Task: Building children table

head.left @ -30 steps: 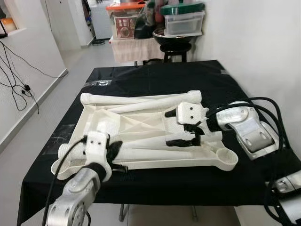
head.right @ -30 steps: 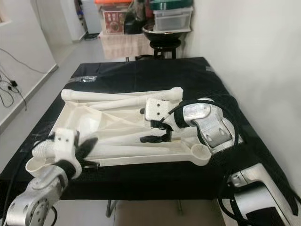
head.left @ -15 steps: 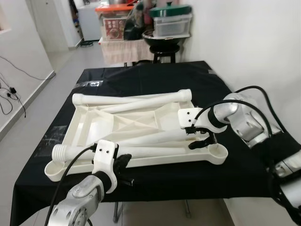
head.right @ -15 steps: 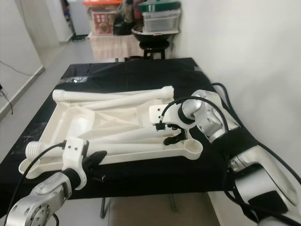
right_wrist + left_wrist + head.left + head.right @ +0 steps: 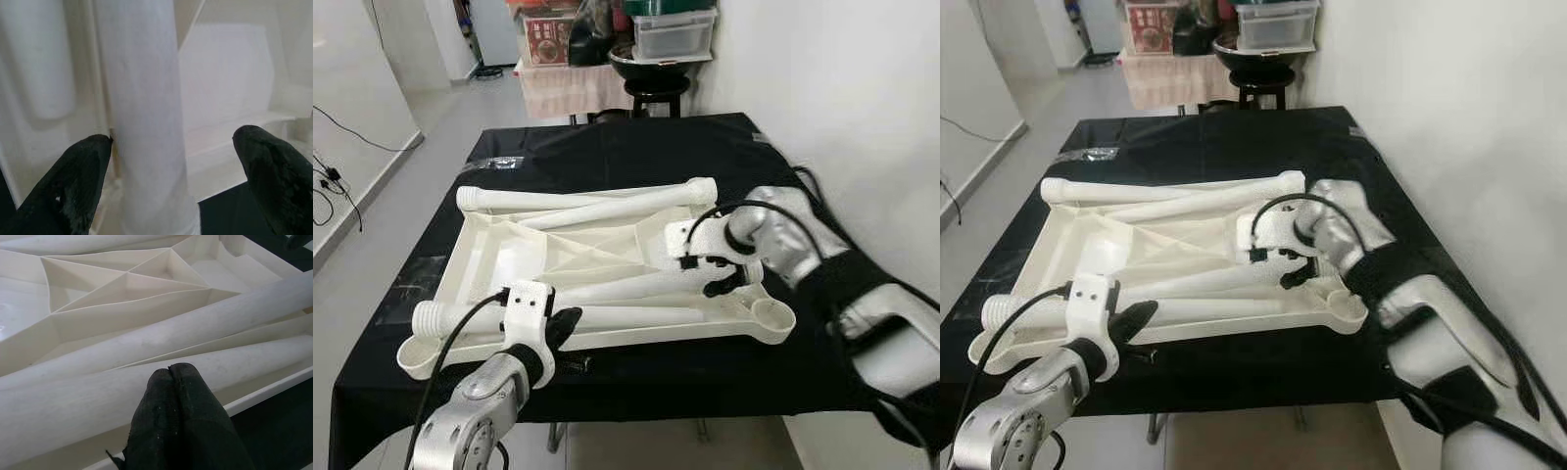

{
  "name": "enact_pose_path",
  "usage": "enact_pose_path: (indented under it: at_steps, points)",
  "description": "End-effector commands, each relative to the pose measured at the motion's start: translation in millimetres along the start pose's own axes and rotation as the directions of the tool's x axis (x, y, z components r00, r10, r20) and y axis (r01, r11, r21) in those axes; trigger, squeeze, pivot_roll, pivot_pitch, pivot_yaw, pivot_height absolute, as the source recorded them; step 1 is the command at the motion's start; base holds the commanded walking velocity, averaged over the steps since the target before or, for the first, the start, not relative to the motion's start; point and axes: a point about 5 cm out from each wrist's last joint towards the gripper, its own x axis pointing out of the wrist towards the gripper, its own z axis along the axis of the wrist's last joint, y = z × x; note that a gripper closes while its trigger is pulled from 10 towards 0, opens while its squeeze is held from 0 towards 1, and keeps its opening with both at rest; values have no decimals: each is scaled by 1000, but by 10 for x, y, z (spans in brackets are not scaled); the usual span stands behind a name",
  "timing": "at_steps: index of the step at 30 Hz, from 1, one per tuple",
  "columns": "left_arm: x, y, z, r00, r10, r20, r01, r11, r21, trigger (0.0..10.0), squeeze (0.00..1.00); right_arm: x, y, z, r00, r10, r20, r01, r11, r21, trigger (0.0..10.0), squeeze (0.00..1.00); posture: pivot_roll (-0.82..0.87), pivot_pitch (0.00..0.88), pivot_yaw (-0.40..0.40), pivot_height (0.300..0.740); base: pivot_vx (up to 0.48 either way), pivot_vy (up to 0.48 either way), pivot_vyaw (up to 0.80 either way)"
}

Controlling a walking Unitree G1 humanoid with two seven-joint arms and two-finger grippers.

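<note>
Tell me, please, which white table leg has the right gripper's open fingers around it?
The right gripper straddles the leg lying diagonally across the upturned tabletop's near half; the other legs lie elsewhere.

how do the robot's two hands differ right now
The left hand has its fingers pressed shut, hovering at the near edge of the white tabletop by a loose table leg. The right hand is open, fingers either side of another leg at the tabletop's right end. Both have black fingers and grip nothing.
</note>
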Motion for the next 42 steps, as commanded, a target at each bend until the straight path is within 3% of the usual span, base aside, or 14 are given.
enact_pose_path:
  at_steps: [1,9,10,13,14,21,26,32,33,35,36,42]
  points:
    - [-8,12,-17,1000,12,-13,-12,1000,-9,10000,0,6,-26,13,999,-20,-32,19,999,-28,10000,0,-83,0,7,740,0,0,0]
    - [-2,0,-5,1000,19,-7,-19,1000,-23,10000,0,123,-37,55,989,-64,-133,57,997,-52,10000,0,-82,0,-5,740,0,0,0]
    - [-1,0,3,1000,22,-6,-22,999,-27,10000,0,155,-21,50,986,-62,-156,52,996,-67,3647,0,-81,0,-9,740,0,0,0]
    - [0,0,7,1000,23,-5,-23,999,-28,10000,0,170,-14,46,984,-60,-166,48,996,-76,3647,0,-81,0,-9,740,0,0,0]
    - [0,2,10,1000,24,-5,-24,999,-31,10000,0,186,0,39,983,-53,-174,39,996,-84,0,0,-82,0,-12,740,0,0,0]
    - [-1,7,23,1000,27,-2,-27,999,-43,10000,0,245,38,23,978,-34,-203,11,994,-112,0,0,-85,0,-10,740,0,0,0]
    - [6,13,37,1000,28,-2,-28,998,-49,10000,0,366,162,42,978,3,-209,-33,990,-140,0,0,-81,0,-8,740,0,0,0]
    - [2,22,46,1000,29,-1,-29,998,-48,10000,0,302,74,19,984,-43,-171,29,996,-88,0,0,-81,0,1,740,0,0,0]
    - [1,27,50,1000,29,-1,-29,999,-44,10000,0,256,24,-7,986,-61,-155,51,997,-64,3294,0,-81,0,4,740,0,0,0]
    - [1,27,50,1000,29,-1,-29,999,-44,10000,0,256,24,-7,986,-61,-155,51,997,-64,3294,0,-81,0,4,740,0,0,0]
    - [1,34,56,1000,31,0,-31,999,-41,10000,0,202,-27,-51,986,-80,-145,74,996,-48,10000,0,-82,0,5,740,0,0,0]
    - [2,61,91,999,36,12,-36,999,-30,10000,0,22,-156,-181,987,-107,-118,107,994,-12,10000,0,-81,0,11,740,0,0,0]
